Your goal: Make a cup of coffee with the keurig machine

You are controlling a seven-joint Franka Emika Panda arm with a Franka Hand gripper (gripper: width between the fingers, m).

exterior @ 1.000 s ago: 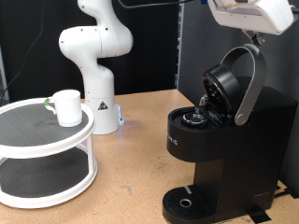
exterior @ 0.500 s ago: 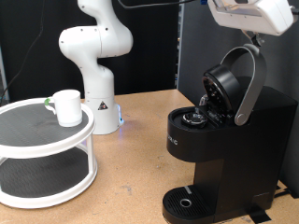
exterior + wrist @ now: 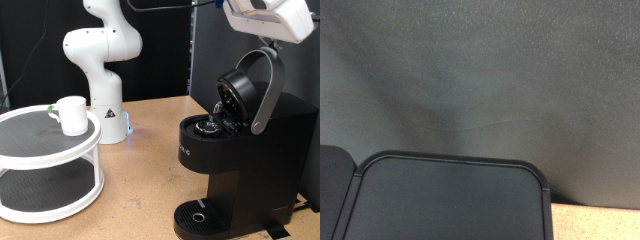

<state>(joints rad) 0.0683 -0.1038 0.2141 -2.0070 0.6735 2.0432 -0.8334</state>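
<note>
The black keurig machine (image 3: 235, 170) stands at the exterior view's right with its silver-trimmed lid (image 3: 252, 88) swung up and open. A dark pod (image 3: 208, 127) sits in the open chamber. Its round drip tray (image 3: 200, 217) carries nothing. The white cup (image 3: 72, 114) stands upright on the top tier of a round white rack (image 3: 35, 145) at the left, far from the machine. My gripper's white hand (image 3: 268, 18) hovers just above the raised lid at the top right, and its fingertips show at the top of the lid's handle. The wrist view holds a black rounded-corner surface (image 3: 450, 200) before a large dark grey one, and a strip of wooden table at the bottom right.
The arm's white base (image 3: 103, 70) stands at the back on the wooden table (image 3: 140, 180). A dark cloth backdrop (image 3: 480, 70) hangs behind the machine. The rack's lower tier (image 3: 45, 190) is bare.
The hand above the lid has shifted only very slightly. The cup, the machine and its lid stand as before.
</note>
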